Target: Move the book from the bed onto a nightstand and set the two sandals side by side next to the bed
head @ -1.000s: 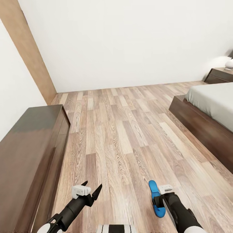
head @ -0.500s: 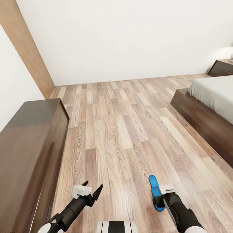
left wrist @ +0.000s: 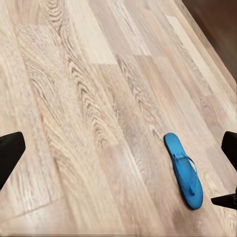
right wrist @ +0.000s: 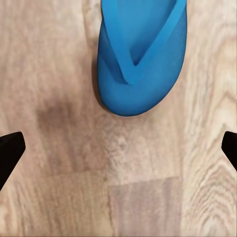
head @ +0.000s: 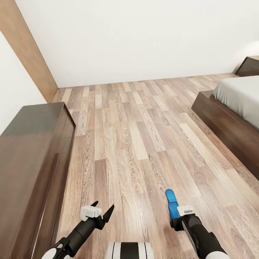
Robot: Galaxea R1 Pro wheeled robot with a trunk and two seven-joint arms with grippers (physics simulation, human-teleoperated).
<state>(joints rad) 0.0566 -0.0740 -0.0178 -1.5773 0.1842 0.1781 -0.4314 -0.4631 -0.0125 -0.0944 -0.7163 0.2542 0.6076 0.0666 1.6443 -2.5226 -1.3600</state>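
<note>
Blue sandal point(head: 172, 204) seen on the floor point(head: 136, 144) below the right gripper point(right wrist: 118, 148).
Bed point(head: 233, 108) is framed further right than before; both grippers' fingers are held apart, the left gripper point(head: 101, 212) empty.

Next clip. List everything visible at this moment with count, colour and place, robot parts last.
sandal: one, bright blue, flat on the floor in front of the right gripper
bed: one, off-white mattress on a dark brown frame, at the head view's right
nightstand: one, dark brown, by the far wall beyond the bed
dresser: one, long, dark brown and glossy, along the wall on the left
floor: brown-grey wood planks
walls: white, with a wooden panel at far left
left gripper: black, jaws open, holding nothing
right gripper: black, jaws open above the sandal's end
</note>
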